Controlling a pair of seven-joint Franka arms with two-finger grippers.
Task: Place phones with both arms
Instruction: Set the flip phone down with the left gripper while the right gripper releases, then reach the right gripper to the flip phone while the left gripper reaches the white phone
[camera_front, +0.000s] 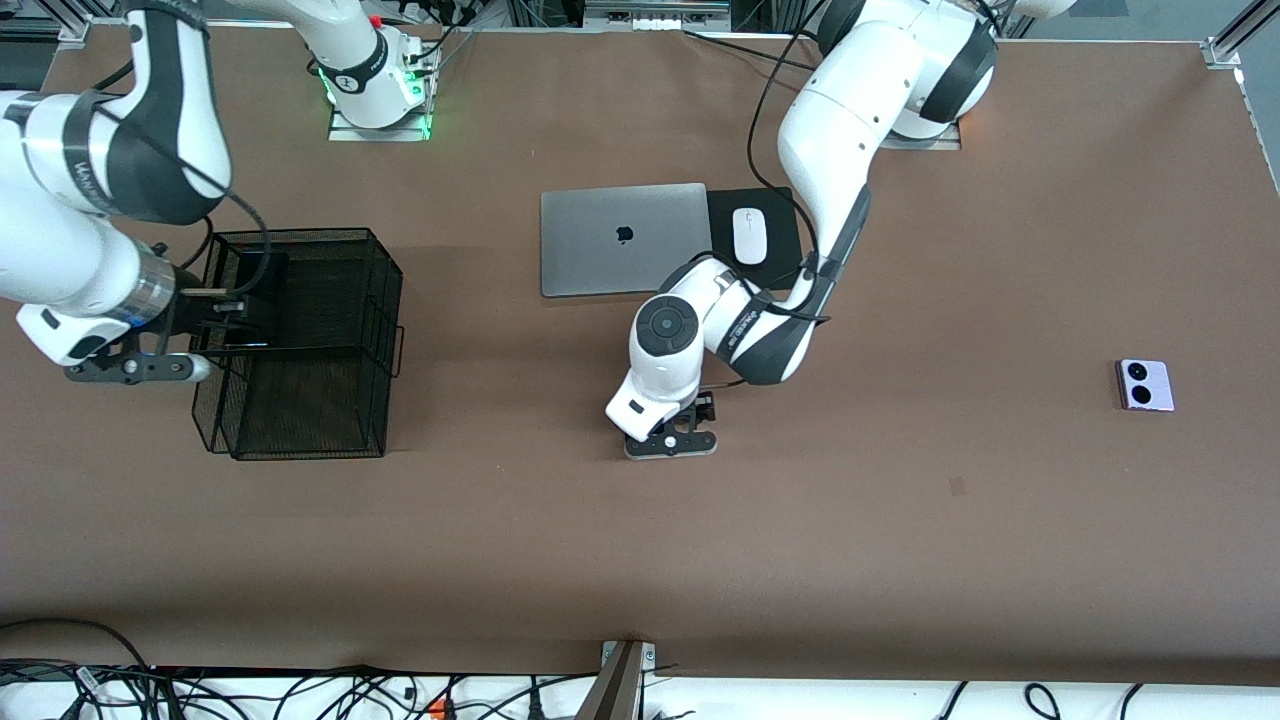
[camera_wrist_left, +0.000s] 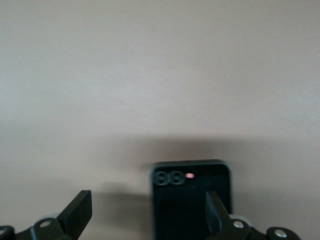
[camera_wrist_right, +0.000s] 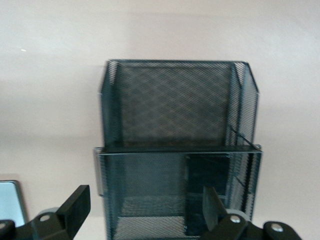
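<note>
Phones: a small black one (camera_wrist_left: 191, 200) sits between the left pincer's (camera_wrist_left: 145, 212) spread fingers; right pincer (camera_wrist_right: 142, 210) released over the mesh basket (camera_front: 300, 345).

A broad brown table (camera_front: 900, 560) fills nearly the whole scene, its matte surface evenly lit, with soft shadows pooling toward its near edge. Along that near edge runs a white strip (camera_front: 850, 695) strewn with black cables (camera_front: 300, 695). Aluminium frame rails (camera_front: 1235, 40) and more cabling stand along the far edge, where a green light (camera_front: 425, 125) glows.
</note>
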